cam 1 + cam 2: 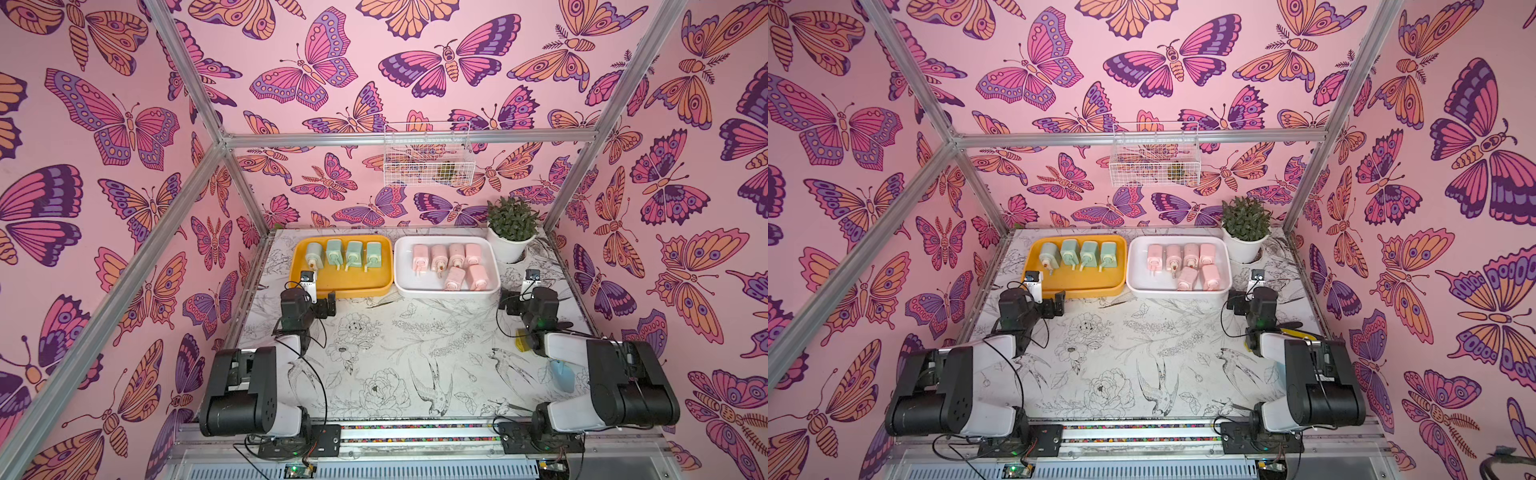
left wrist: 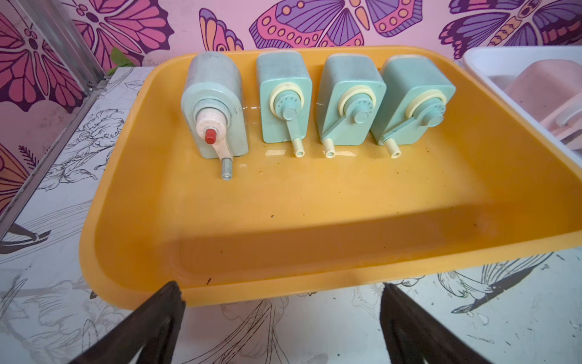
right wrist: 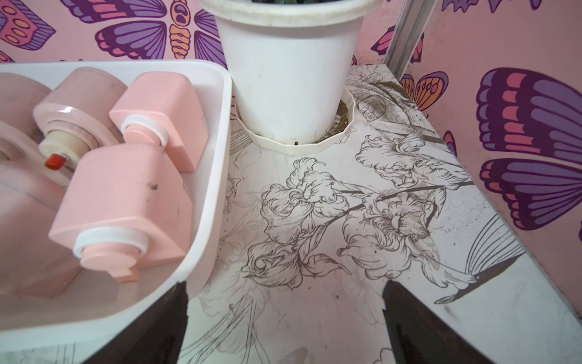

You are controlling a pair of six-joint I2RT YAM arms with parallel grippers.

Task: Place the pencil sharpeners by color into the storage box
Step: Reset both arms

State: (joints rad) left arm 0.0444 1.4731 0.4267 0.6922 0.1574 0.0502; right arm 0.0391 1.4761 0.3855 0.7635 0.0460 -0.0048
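In both top views, four mint green plastic pencil sharpeners [image 1: 344, 253] sit in the yellow plastic tray [image 1: 376, 286] and six pink ones [image 1: 455, 266] in the white plastic box [image 1: 446, 291]. Sorting looks finished. Left hand [image 2: 280, 318] and right hand [image 3: 283, 318] are wide open, holding nothing

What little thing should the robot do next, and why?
Probably nothing beyond easing both arms back to rest. All four green sharpeners already sit in the yellow tray, all six pink sharpeners in the white tray. The left gripper and right gripper are open and empty, and no sharpener lies on the table.
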